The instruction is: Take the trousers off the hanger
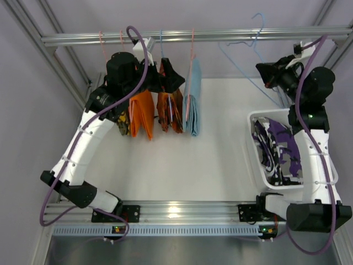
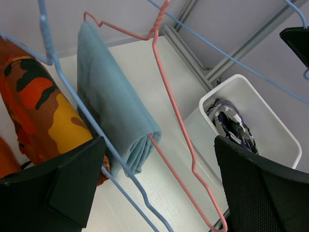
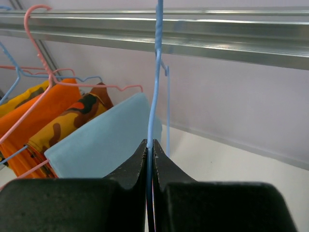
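**Trousers in the bin, bare hanger in the right claw**

Top view: the trousers (image 1: 278, 149) lie bunched in a white bin (image 1: 256, 154) on the right of the surface (image 1: 209, 160), beside the right arm. The hanger (image 1: 242, 67) carries nothing. Its hook is up by the rail (image 1: 193, 36) and its frame slants down to the right claw (image 1: 265, 72), above the bin's far end. The left claw (image 1: 162, 77) is up at the rail among the orange garments (image 1: 142, 113), with a blue garment (image 1: 193, 99) hanging just to their right.

Left wrist view: the left claw (image 2: 159, 145) is spread wide and grips nothing. Past the gap hang the folded blue garment (image 2: 116, 106) on a pink hanger (image 2: 169, 111) and an orange camouflage piece (image 2: 43, 116) at the left. A second blue hanger (image 2: 82, 113) runs down just beside the left finger (image 2: 58, 188). Farther off, the trousers (image 2: 231, 123) sit in the bin (image 2: 270, 125). The thin blue wire crossing the top right is probably the bare hanger (image 2: 231, 58).

Right wrist view: the right claw (image 3: 150, 145) is closed tight on the hanger (image 3: 153, 96), whose wire rises to the rail (image 3: 217, 34). The blue garment (image 3: 101, 140) and the orange ones hang at the left.
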Controlling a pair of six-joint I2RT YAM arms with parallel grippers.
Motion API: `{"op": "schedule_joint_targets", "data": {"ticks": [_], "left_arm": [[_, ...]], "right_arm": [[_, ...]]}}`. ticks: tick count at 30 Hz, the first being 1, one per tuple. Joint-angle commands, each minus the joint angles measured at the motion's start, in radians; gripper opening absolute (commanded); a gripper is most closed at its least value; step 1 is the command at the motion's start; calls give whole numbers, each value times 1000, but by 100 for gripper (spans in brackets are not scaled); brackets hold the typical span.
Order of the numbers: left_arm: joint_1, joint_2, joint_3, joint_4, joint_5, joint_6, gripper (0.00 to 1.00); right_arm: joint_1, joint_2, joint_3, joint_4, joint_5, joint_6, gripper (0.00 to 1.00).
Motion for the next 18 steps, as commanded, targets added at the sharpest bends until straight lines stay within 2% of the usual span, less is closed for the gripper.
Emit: {"op": "schedule_joint_targets", "data": {"ticks": [1,4,12,13,15,16,18], "left_arm": [[16,-56,39,-14,27,35,99],[30,-81,48,-46,-17,82,99],[128,-114,44,-172,-28,138,99],[135,-117,44,-185,-25,139,99],[158,-134,29,-205,-2,142,99],[161,-143,16,-205,-2,145,99],[169,-168,-8,-208,-2,156,99]], "right_arm": [[56,15,24,75,56,-39,0],[67,35,16,47,109,-35,0],[173,41,-32,15,157,-64,1],[179,38,-35,7,157,-62,9],[184,23,-49,-5,148,-56,16],[185,14,-58,-5,148,-52,23],[184,-22,-81,-16,140,-47,27]]}}
